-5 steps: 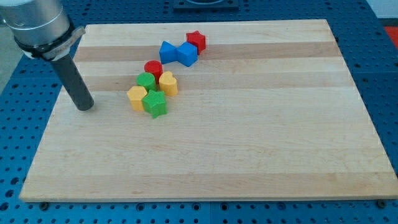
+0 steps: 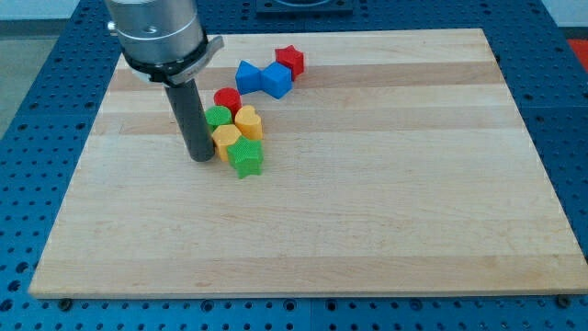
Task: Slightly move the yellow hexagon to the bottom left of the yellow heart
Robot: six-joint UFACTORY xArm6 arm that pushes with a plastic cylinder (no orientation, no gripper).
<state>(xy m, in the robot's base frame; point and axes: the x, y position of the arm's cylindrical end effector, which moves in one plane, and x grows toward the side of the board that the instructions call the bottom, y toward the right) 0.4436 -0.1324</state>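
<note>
The bare light wooden table [image 2: 367,221] fills the view's bottom half, with a blue perforated base [image 2: 28,184] around it. Going up the view, the first block is the green star-shaped block [image 2: 246,158], touching the yellow hexagon block [image 2: 226,140] at its upper left. My tip [image 2: 201,156], the lower end of the straight dark rod [image 2: 191,119], sits on the table just at the view's left of the yellow hexagon, apparently touching its left side. No pincer on this arm: the rod ends plain and holds nothing. The yellow hexagon lies below and left of the yellow heart-shaped block [image 2: 248,121], touching it. The small green block [image 2: 218,117], shape unclear, sits directly above the hexagon and left of the heart, partly beside the rod. Above that is the red block [image 2: 227,97], rounded, touching the cluster. Farther up are two blue blocks [image 2: 249,75] [image 2: 277,78] side by side, and the red star-shaped block [image 2: 289,61] just at their upper right. The grey arm housing [image 2: 154,32] is at the view's top left.
</note>
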